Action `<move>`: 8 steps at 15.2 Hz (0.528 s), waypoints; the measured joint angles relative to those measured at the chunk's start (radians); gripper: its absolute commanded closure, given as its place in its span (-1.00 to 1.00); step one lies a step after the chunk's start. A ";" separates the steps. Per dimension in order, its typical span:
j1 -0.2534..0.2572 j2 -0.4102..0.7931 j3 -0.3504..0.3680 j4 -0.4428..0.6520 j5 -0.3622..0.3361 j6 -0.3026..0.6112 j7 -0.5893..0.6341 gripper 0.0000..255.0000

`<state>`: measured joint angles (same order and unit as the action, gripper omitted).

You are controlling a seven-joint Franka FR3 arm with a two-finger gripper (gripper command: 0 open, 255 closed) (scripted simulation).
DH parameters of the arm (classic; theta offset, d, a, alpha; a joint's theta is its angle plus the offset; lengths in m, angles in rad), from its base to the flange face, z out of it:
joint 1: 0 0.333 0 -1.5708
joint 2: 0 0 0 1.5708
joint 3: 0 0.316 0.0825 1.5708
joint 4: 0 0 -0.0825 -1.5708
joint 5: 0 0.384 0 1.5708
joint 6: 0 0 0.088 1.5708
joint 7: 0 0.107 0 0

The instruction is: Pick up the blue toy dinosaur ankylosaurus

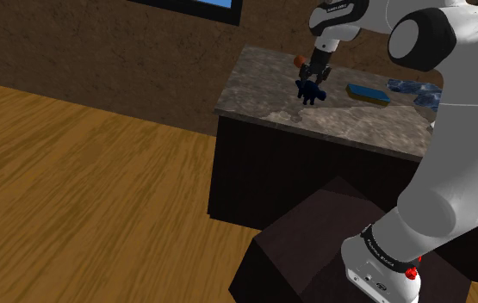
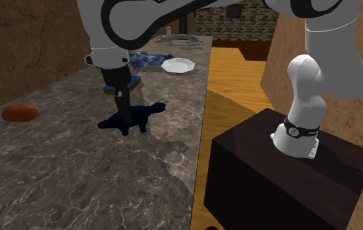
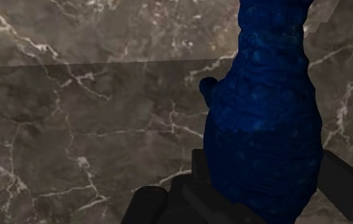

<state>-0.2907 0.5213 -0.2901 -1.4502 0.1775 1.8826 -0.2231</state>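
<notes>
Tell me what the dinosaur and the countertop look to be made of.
The dinosaur is deep blue with a bumpy, scaled, matte skin. It is probably moulded plastic or rubber, but which one is unclear. The countertop is smooth grey-brown stone with white veins, so it looks like marble.

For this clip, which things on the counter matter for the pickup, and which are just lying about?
Part of the job:
blue dinosaur, on the marble counter
gripper, clasping it

Just lying about:
orange lump
white plate
blue patterned cloth
flat blue block
</notes>
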 measured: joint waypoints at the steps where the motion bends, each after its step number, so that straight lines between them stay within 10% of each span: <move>1: 0.000 0.000 0.000 0.000 0.000 0.000 0.000 1.00; 8: 0.000 -0.005 -0.001 0.007 -0.002 -0.015 0.001 1.00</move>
<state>-0.2909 0.5163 -0.2912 -1.4435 0.1755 1.8679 -0.2221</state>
